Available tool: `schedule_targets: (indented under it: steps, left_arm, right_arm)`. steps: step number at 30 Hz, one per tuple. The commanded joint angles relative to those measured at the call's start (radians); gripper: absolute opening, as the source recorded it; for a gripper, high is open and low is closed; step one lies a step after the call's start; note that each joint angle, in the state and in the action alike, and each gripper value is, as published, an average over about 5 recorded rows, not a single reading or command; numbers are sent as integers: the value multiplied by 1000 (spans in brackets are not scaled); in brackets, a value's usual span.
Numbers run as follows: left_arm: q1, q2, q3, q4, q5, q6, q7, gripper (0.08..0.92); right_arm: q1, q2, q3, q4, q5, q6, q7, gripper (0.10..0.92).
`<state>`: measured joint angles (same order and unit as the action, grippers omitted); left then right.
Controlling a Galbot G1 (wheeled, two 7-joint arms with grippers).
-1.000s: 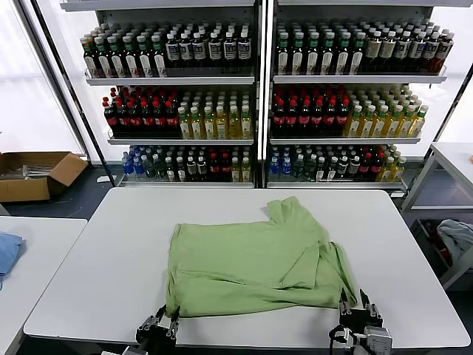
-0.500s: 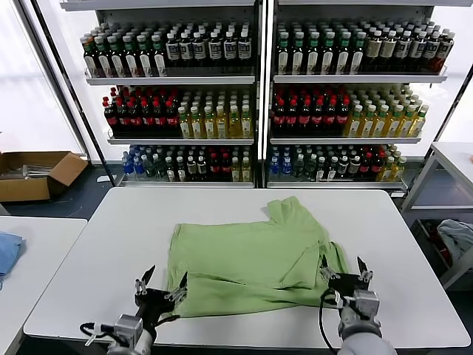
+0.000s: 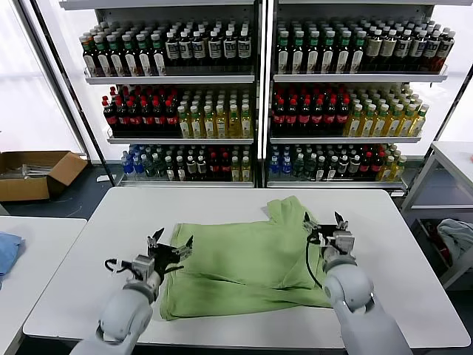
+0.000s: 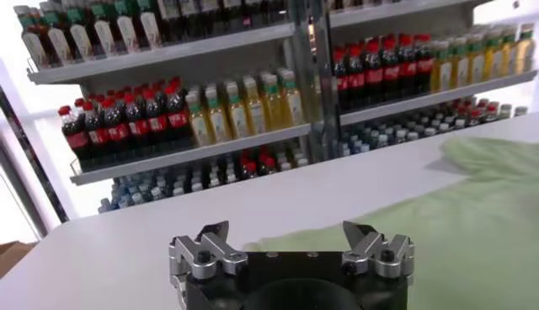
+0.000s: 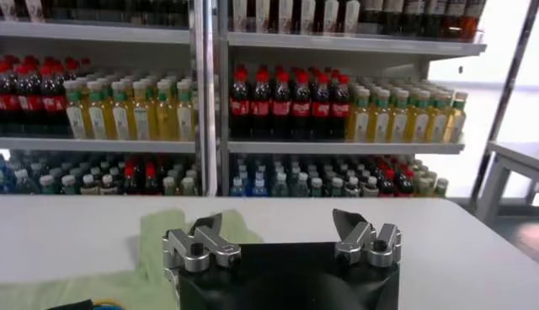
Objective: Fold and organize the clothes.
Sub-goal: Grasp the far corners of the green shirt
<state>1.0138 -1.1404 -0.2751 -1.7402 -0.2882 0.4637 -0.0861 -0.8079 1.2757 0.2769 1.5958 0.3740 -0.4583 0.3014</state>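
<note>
i counted one green polo shirt (image 3: 251,262), three white tables (image 3: 111,274), two grippers, one cardboard box (image 3: 37,174), two bottle shelves.

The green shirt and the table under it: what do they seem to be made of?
The green shirt looks like soft matte woven or knitted cloth, perhaps cotton: it lies limp, folded over itself, with shallow creases. The table looks like a hard, smooth white board, perhaps laminate: flat, even, with a faint sheen. Neither material can be told for certain.

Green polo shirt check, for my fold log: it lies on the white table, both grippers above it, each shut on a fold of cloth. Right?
Not quite. The head view shows the left gripper and right gripper open and empty; the polo shirt does lie on the white table.
</note>
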Motion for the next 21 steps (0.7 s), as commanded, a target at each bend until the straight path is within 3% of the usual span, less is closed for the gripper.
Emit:
schedule_targets:
  steps: [1, 12, 21]
  left_arm:
    - [-288, 21, 86, 329, -56, 14, 21, 823]
    - [-309, -14, 113, 366, -65, 62, 21, 823]
    - [-277, -17, 112, 350, -65, 71, 22, 823]
  right_arm:
    - [261, 48, -63, -326, -5, 22, -42, 823]
    - [361, 138, -50, -564, -24, 5, -58, 823]
    - [358, 181, -43, -616, -64, 16, -73, 823]
